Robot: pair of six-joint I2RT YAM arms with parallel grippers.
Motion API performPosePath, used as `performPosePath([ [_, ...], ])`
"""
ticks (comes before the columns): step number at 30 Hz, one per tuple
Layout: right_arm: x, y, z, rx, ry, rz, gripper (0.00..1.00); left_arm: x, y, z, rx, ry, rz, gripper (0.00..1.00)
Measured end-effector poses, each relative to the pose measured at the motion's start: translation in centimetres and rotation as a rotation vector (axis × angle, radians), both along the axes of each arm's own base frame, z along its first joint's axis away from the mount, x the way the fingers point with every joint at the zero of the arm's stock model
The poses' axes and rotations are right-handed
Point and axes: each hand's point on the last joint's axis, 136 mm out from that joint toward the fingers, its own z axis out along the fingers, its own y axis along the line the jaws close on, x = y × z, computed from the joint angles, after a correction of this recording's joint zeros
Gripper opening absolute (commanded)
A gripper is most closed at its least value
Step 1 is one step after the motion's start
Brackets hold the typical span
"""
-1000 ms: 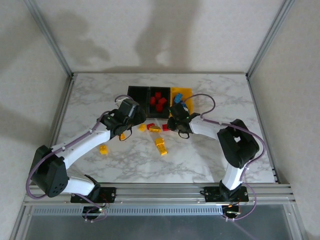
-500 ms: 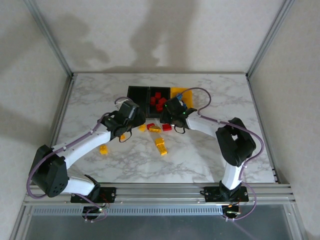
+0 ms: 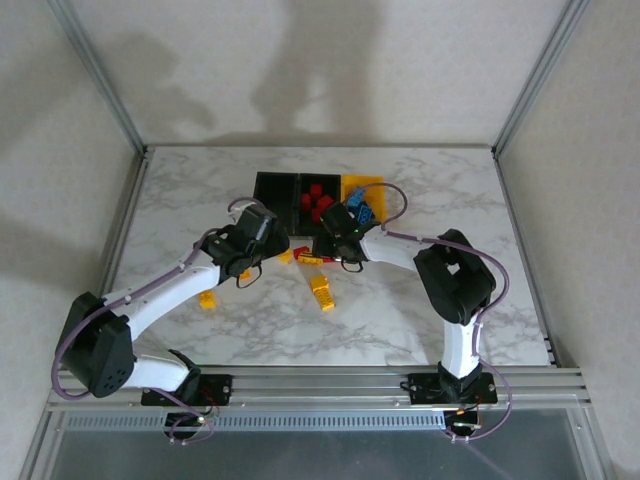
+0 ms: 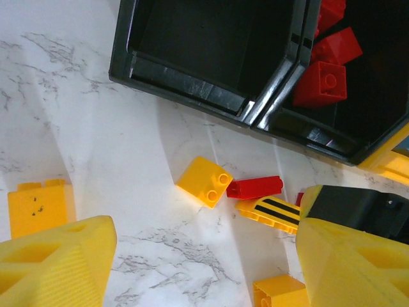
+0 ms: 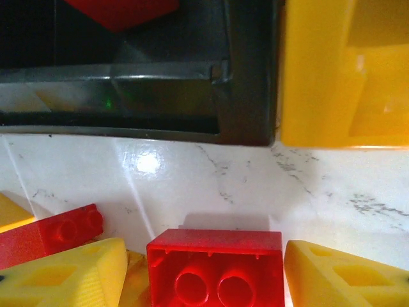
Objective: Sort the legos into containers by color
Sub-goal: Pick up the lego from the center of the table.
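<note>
the three bins sit joined in a row at the far middle of the marble table point(image 3: 200, 200): a left black bin point(image 4: 182, 86), a middle black bin point(image 4: 319, 137) with a heap of red bricks point(image 3: 318, 200) inside, and a yellow bin point(image 3: 372, 185) with blue bricks point(image 3: 362, 212) in it.

both arms reach in toward the near side of that row. the left gripper point(image 4: 204, 224) hangs above the table with its yellow fingers point(image 4: 57, 268) spread wide and nothing between them. below it, just in front of the black bins, lie a square yellow brick point(image 4: 204, 181), a slim red brick point(image 4: 254, 187) touching its right side, and a yellow-and-black striped piece point(image 4: 268, 211) just beside that. another yellow brick point(image 4: 38, 204) lies off to the left.

the right gripper point(image 5: 206, 252) is low at the table, close to the front wall where the middle black bin meets the yellow one. a red two-stud brick point(image 5: 215, 272) sits between its fingers – the right one at the brick's edge, a sliver of gap on the left – and i cannot tell whether it is actually pinched.

nearer the arm bases, two more yellow bricks point(image 3: 207, 299) lie well apart from the bins – one left, one point(image 3: 321, 290) centre.
</note>
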Motion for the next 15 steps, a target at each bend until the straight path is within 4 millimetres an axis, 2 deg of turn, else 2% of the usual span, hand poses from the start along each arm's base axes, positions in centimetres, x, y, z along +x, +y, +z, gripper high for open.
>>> performPosePath([
  [5, 0.14, 0.19, -0.38, -0.003, 0.003, -0.001, 0.62, 0.05, 0.12, -0.02, 0.0, 0.0, 0.003, 0.74],
  [9, 0.4, 0.17, -0.81, -0.015, 0.007, -0.006, 0.51, 0.06, 0.14, -0.02, 0.0, 0.0, 0.004, 0.74],
  [15, 0.47, 0.13, -0.61, -0.018, 0.009, -0.008, 0.47, 0.06, 0.16, -0.03, 0.0, 0.001, 0.005, 0.74],
])
